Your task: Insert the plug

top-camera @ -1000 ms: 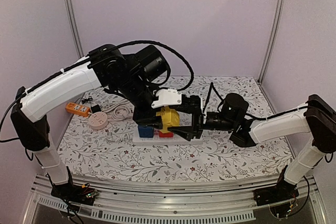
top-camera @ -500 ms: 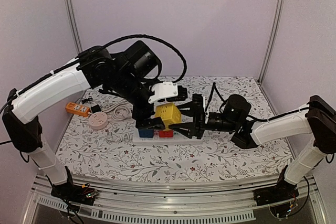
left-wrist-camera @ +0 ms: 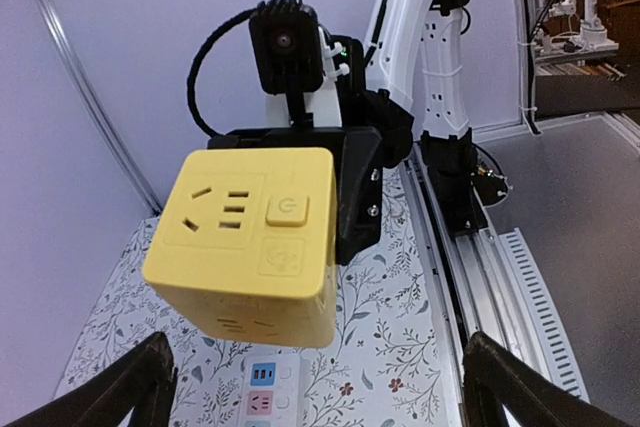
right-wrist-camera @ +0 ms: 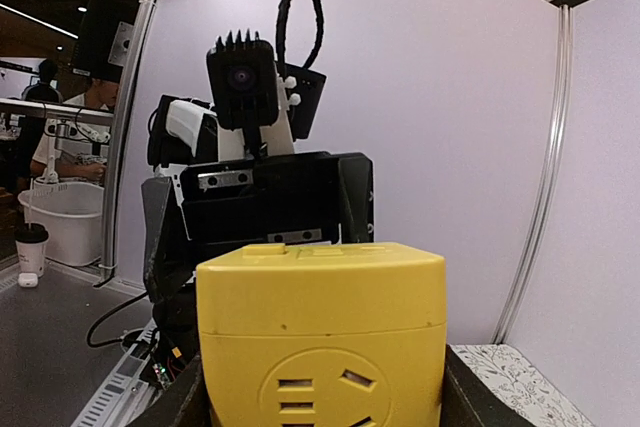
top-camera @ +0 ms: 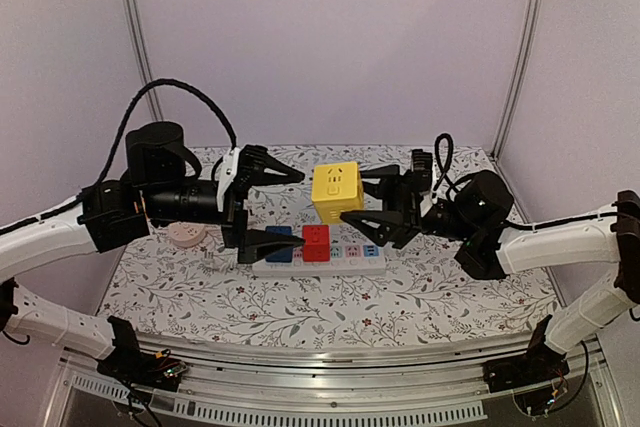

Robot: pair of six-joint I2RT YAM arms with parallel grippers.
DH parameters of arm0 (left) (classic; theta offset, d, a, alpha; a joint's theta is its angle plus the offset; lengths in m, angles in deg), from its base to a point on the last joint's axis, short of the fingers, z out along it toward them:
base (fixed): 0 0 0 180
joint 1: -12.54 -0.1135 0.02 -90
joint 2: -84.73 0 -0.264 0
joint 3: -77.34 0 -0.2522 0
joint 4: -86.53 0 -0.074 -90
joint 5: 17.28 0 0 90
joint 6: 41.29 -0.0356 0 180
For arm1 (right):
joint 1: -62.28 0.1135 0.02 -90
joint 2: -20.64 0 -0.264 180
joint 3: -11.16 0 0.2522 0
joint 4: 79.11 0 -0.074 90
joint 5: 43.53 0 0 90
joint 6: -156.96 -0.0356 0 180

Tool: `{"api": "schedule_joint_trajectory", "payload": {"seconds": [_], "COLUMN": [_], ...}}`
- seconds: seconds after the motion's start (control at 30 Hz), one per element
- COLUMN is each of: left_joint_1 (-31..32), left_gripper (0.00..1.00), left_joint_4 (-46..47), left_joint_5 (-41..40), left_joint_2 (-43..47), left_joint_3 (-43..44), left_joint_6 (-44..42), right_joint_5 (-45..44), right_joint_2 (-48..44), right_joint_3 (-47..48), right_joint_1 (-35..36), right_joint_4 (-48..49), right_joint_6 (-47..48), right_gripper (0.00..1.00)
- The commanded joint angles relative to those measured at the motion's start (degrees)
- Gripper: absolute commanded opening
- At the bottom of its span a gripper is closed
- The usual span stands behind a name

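A yellow cube plug [top-camera: 336, 190] hangs in the air above a white power strip [top-camera: 362, 253] that carries a blue plug [top-camera: 278, 244] and a red plug [top-camera: 316, 242]. My right gripper [top-camera: 368, 197] is shut on the cube from the right. In the right wrist view the cube [right-wrist-camera: 320, 337] fills the gap between the fingers [right-wrist-camera: 178, 399]. My left gripper [top-camera: 298, 208] is open and empty, just left of the cube and facing it. In the left wrist view the cube [left-wrist-camera: 245, 237] floats ahead of the spread fingers [left-wrist-camera: 120, 392], with the strip [left-wrist-camera: 262, 392] below.
A round pink object [top-camera: 186, 236] lies on the floral cloth [top-camera: 420, 292] behind the left arm. Metal frame posts [top-camera: 135, 37] stand at the back corners. The table's front rail [top-camera: 320, 387] runs along the near edge.
My left gripper has let go of the yellow cube, opened and drawn back to the left, with the arm lowered. My right gripper has taken the cube in the air and raised it a little.
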Motion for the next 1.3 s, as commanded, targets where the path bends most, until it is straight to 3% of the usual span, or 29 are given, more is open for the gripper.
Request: {"api": "schedule_joint_trajectory", "payload": {"seconds": [0.0, 0.27, 0.53, 0.83, 0.9, 1.07, 1.13, 1.27], "left_joint_1": [0.41, 0.39, 0.55, 1.10, 1.11, 1.49, 1.45, 0.84], "left_gripper": [1.00, 0.97, 0.71, 0.72, 0.62, 0.00, 0.00, 0.00], "left_joint_4": [14.48, 24.03, 22.68, 21.14, 21.71, 22.07, 20.63, 14.42], "left_joint_5": [5.25, 4.47, 6.12, 5.84, 6.22, 6.71, 6.27, 3.48], "left_joint_2": [-1.92, -5.79, -6.57, -6.81, -6.68, -6.25, -5.46, -4.32], "left_joint_3": [-3.80, -3.70, -2.88, -2.70, -2.61, -2.35, -1.94, -0.78], "left_joint_6": [8.44, 12.87, 12.37, 10.18, 10.06, 9.58, 8.80, 6.32], "right_joint_5": [2.86, 5.25, 5.71, 6.90, 6.73, 5.81, 5.37, 2.98], "right_joint_2": [-2.25, -3.02, -2.37, -1.22, -1.16, -0.85, -1.22, -3.40], "right_joint_3": [2.36, 4.94, 6.32, 8.19, 8.17, 7.51, 7.31, 7.11], "right_joint_1": [0.31, 0.74, 0.68, 0.74, 0.73, 0.77, 0.70, 0.71], "right_joint_4": [0.73, -4.37, -4.37, -3.83, -4.52, -5.80, -7.84, -15.67], "right_joint_6": [-0.96, 0.39, 0.65, -0.72, -0.48, 0.14, 0.69, 4.11], "right_gripper": [0.00, 0.00, 0.00, 0.00, 0.00, 0.00, 0.01, 0.18]}}
